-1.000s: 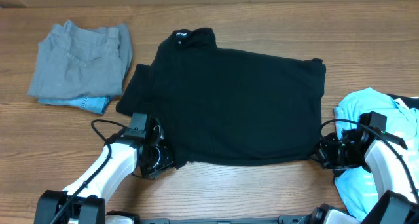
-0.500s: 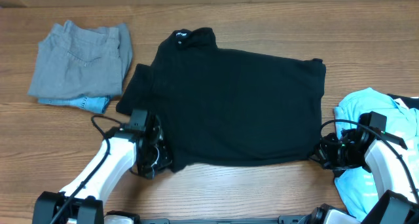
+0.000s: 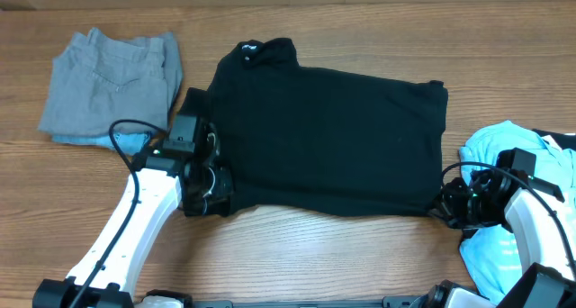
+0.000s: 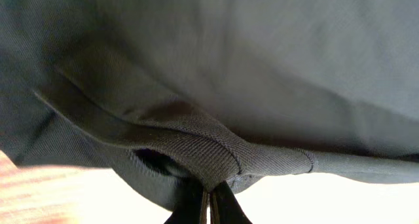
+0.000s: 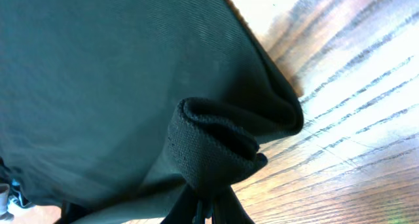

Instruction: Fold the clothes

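Two shirt (image 3: 333,137) corners swallow left claw (image 4: 208,201), right claw (image 5: 205,207).

black shirt (image 3: 328,137) spread flat | left gripper (image 3: 219,184) at near-left corner | right gripper (image 3: 443,205) at near-right corner | grey pile (image 3: 112,83) far-left

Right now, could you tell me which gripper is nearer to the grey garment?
Left. The left gripper grips the black shirt beside the grey garment; the right gripper grips its opposite corner.
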Controlling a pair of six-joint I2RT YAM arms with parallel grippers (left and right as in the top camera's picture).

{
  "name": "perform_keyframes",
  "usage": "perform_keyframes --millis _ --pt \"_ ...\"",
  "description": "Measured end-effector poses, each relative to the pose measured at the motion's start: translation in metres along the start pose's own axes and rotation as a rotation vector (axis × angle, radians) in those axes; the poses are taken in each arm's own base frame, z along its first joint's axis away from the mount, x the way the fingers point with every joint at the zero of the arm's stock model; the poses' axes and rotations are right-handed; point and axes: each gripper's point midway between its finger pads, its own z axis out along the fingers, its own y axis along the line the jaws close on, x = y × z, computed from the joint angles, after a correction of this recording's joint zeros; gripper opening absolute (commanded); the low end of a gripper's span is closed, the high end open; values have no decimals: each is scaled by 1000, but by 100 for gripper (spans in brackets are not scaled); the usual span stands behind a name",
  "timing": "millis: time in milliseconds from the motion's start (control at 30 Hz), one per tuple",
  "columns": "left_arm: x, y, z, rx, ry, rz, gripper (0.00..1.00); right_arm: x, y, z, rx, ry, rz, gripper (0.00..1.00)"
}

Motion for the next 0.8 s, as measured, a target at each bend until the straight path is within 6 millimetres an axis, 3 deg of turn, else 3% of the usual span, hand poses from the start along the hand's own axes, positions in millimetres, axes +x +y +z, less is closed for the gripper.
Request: perform_keyframes --millis 167,433,800 --pt "-27 -10 -15 23 -91 37 4 -5 4 -1 -16 -17 -13 4" --pt "-59 -23 -25 48 -224 162 4 -33 31 -6 -129 -122 -75 4" --pt "-81 -19 -30 -17 -325 290 4 -51 54 -10 -203 -200 -105 4"
